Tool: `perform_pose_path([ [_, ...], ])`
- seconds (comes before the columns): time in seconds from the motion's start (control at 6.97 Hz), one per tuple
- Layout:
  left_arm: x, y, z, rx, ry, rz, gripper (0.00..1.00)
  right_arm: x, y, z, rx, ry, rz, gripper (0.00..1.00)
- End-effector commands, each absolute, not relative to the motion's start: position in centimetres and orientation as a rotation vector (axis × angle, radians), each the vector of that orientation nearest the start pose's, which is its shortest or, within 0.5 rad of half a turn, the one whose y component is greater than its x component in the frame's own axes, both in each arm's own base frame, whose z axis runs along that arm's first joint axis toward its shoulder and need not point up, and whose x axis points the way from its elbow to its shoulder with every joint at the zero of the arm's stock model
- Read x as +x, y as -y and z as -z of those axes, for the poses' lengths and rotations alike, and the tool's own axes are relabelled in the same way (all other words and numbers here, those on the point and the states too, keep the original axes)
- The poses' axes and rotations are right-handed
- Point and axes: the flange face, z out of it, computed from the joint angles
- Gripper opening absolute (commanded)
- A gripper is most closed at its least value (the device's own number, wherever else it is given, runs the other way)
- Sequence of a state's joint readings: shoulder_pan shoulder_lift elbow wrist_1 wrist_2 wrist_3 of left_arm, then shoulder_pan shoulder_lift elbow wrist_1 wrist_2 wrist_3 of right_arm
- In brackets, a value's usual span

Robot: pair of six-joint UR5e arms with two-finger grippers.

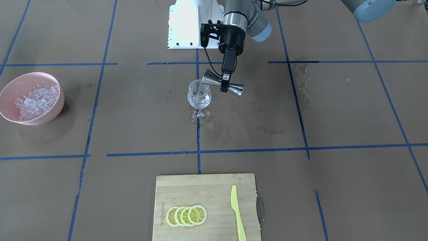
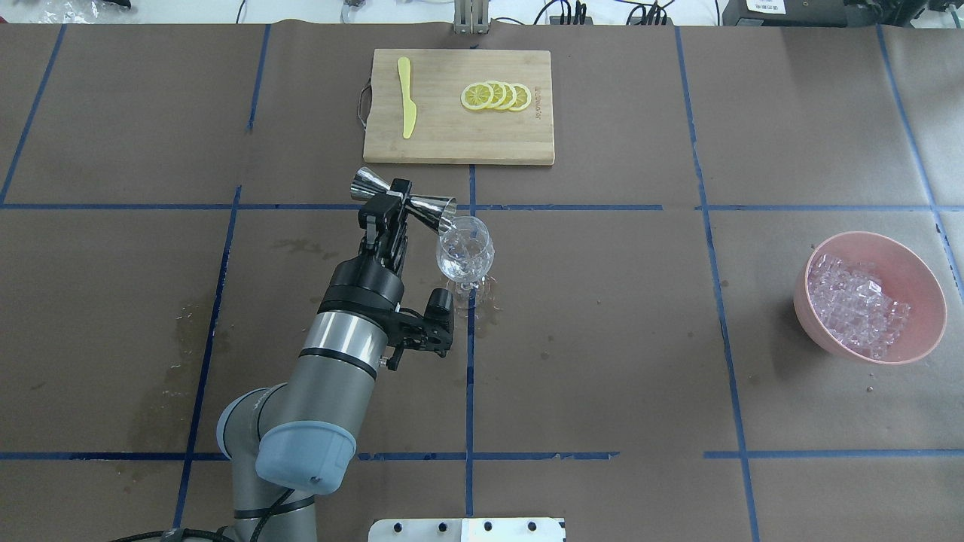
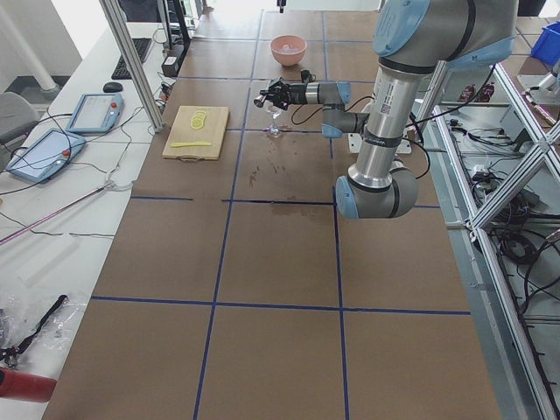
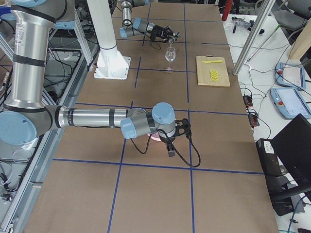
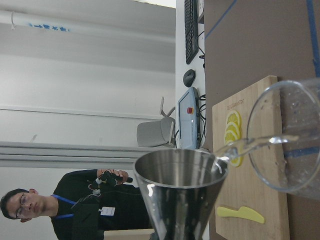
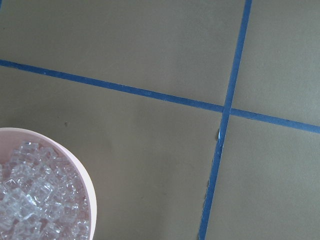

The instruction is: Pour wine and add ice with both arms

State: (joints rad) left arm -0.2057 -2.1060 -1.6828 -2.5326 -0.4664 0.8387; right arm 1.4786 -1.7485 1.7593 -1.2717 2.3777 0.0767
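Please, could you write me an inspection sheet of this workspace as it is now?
Surface: brown table, blue tape grid, scattered wet marks.
Job's things: jigger tipped, wine streaming into wine glass; ice in pink bowl.
Clutter: cutting board, lemon slices, yellow knife.
Grippers: left gripper shut on jigger; right gripper near bowl, state unclear.
Cables: black cable at left wrist.
Surroundings: operator, teach pendants.

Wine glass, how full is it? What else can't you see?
Level of the wine in the wine glass: clear, too faint everywhere; the left wrist view shows only the stream.
The right gripper: tiny, in the exterior right view only; fingers open or shut, cannot tell.
The pink bowl: cut off by the right wrist view's corner; the right arm mostly hides it in the exterior right view.
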Motion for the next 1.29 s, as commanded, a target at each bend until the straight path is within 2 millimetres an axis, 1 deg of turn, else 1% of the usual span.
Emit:
perform_pose_path([
  [0.0, 51.5, 33.0, -19.0, 1.583, 0.48, -0.846, 0.0, 2.1, 43.6, -61.3, 0.221, 0.822, 0.138, 1.0],
  [0.57, 51.4, 32.9, -18.9, 1.59, 0.469, -0.839, 0.0, 2.1, 43.6, -61.2, 0.224, 0.822, 0.14, 1.0],
  [0.72, 51.0, 32.8, -18.5, 1.606, 0.446, -0.815, 0.0, 2.1, 43.7, -61.2, 0.225, 0.822, 0.141, 1.0],
  [0.86, 50.4, 32.6, -18.6, 1.637, 0.412, -0.777, 0.0, 2.1, 43.7, -61.1, 0.226, 0.822, 0.14, 1.0],
  [1.0, 49.7, 32.6, -18.8, 1.661, 0.385, -0.737, 0.0, 2.1, 43.7, -61.1, 0.225, 0.822, 0.141, 1.0],
  [1.15, 48.5, 32.8, -18.2, 1.702, 0.334, -0.72, 0.0, 2.1, 43.8, -61.0, 0.228, 0.822, 0.142, 1.0],
])
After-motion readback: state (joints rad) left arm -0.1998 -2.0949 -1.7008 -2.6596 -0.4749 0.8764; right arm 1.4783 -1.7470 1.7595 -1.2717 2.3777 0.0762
